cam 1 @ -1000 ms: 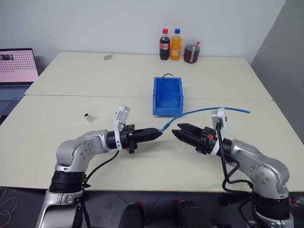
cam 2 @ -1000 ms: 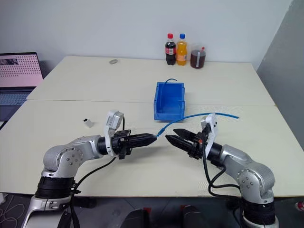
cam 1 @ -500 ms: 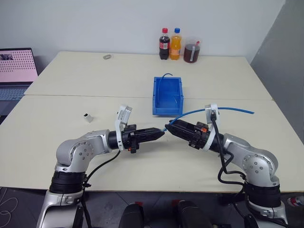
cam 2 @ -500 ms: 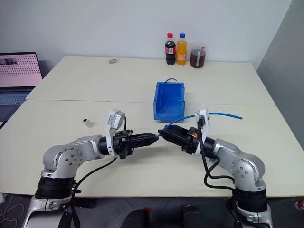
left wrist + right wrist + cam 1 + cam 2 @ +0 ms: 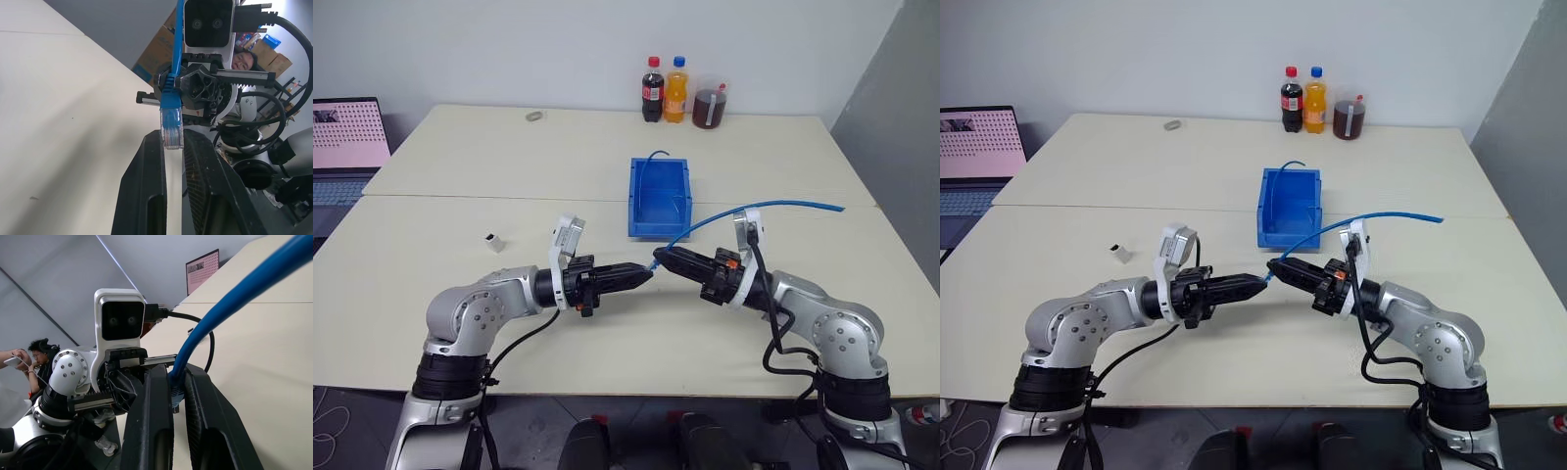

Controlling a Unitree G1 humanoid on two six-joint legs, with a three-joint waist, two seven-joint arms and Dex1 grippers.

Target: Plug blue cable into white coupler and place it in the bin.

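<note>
The blue cable [image 5: 759, 209] hangs in the air above the near half of the table [image 5: 607, 352], and both grippers meet at its plug end. Its clear plug [image 5: 171, 129] sits between the tips of the left gripper [image 5: 643, 273], whose two black fingers [image 5: 146, 196] are pressed together on it. Just behind the plug, the right gripper [image 5: 662, 258] has its jaws clamped on the blue boot of the cable; in the right wrist view the cable [image 5: 230, 303] runs down between the two fingers [image 5: 159, 421] with almost no gap on either side. The two grippers point at each other, tip to tip, level over the tabletop. From the right gripper the cable arcs up and away over the right arm, its far end free in the air above the right part of the table.

The white coupler [image 5: 495, 241] stands alone on the table, beyond the left arm's elbow and apart from both grippers.

The bin [image 5: 659, 199] sits beyond the grippers at mid-table, with its lowered lip toward the robot. Another thin blue cable [image 5: 658, 155] is inside, one end curling above the far wall; the rest is hard to make out against the blue walls.

At the far edge stand two bottles [image 5: 664, 91] and a jar of dark liquid [image 5: 709, 105], with a small greyish item [image 5: 535, 117] to their left. A laptop [image 5: 348, 137] is cut off at the left edge. A person [image 5: 246, 60] shows behind the right arm in the left wrist view.
</note>
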